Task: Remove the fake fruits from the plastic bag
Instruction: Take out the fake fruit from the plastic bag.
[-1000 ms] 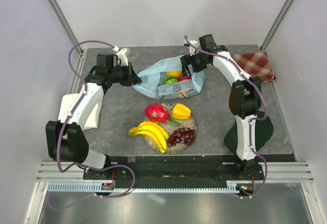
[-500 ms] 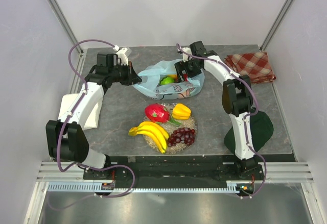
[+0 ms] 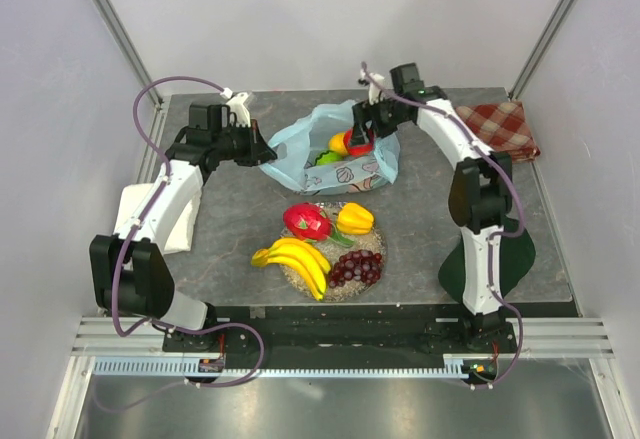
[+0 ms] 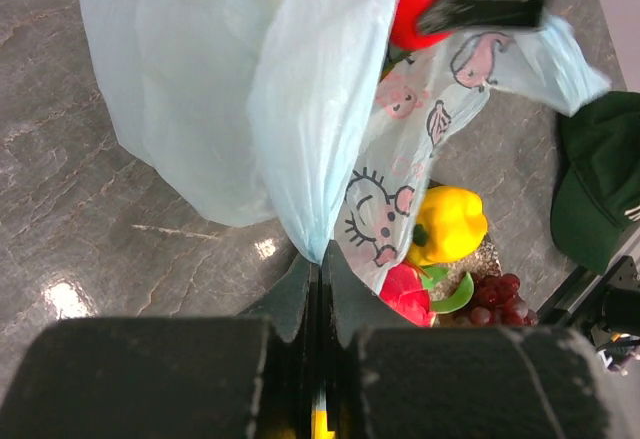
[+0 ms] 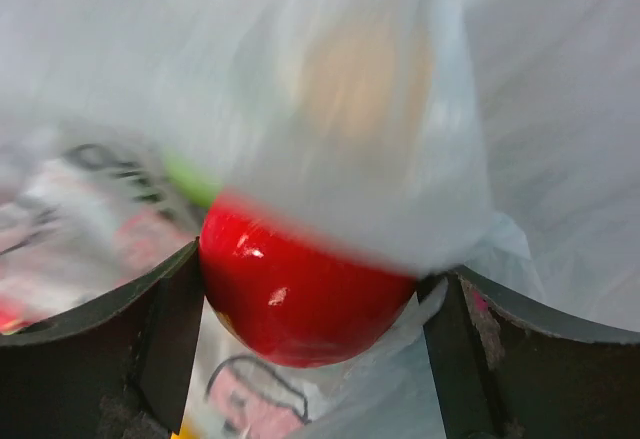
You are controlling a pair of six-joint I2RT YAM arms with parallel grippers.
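The light blue plastic bag [image 3: 350, 166] lies at the back middle of the table. My left gripper [image 3: 256, 148] is shut on its left edge, and the film is pinched between the jaws [image 4: 320, 259]. Inside the bag's mouth, my right gripper [image 3: 361, 139] is shut on a red apple [image 5: 300, 304]; the left finger touches it and bag film lies at the right finger. A yellow-orange fruit and a green one remain in the bag [image 5: 500, 109]. Bananas [image 3: 295, 259], dragon fruit [image 3: 307, 221], a yellow pepper [image 3: 355, 219] and grapes [image 3: 357, 267] rest on a round mat [image 3: 375, 243].
A red checkered cloth [image 3: 500, 127] lies at the back right corner. A dark green cap [image 3: 512, 254] sits by the right arm's base. White walls and frame posts close in the table on three sides.
My right gripper dipped into the bag, closed around the red apple and has risen slightly with it. The left gripper has stayed put, holding the bag.
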